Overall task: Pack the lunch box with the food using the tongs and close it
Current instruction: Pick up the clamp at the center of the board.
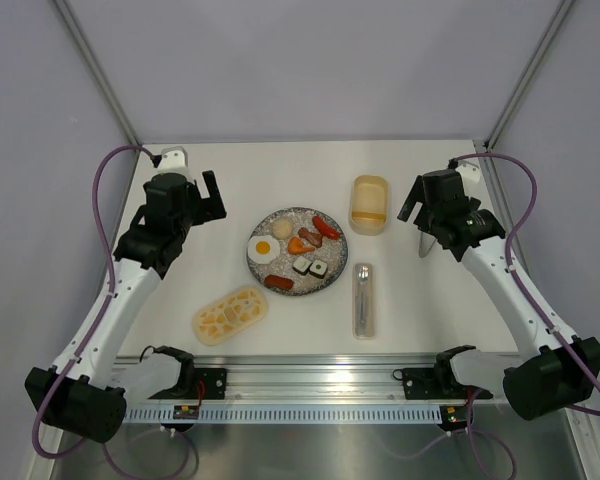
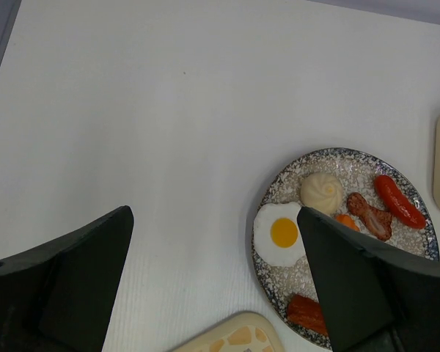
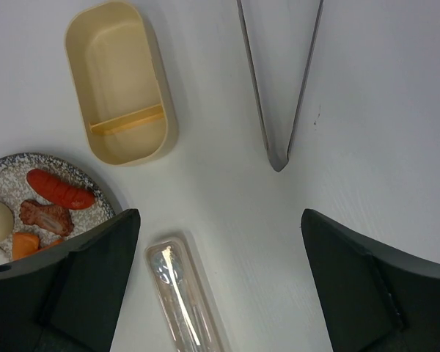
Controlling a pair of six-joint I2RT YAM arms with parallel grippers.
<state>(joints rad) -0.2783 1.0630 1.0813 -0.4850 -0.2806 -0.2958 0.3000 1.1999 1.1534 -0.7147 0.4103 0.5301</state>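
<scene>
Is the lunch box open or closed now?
Open: the lunch box shows its bare inside; its lid lies apart from it.

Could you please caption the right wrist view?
Uncovered lunch box, tongs, cutlery case and plate edge beyond open right gripper.

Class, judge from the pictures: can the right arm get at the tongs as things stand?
Probably yes: the tongs lie on bare table just beyond the open right pincer, with nothing on them.
</scene>
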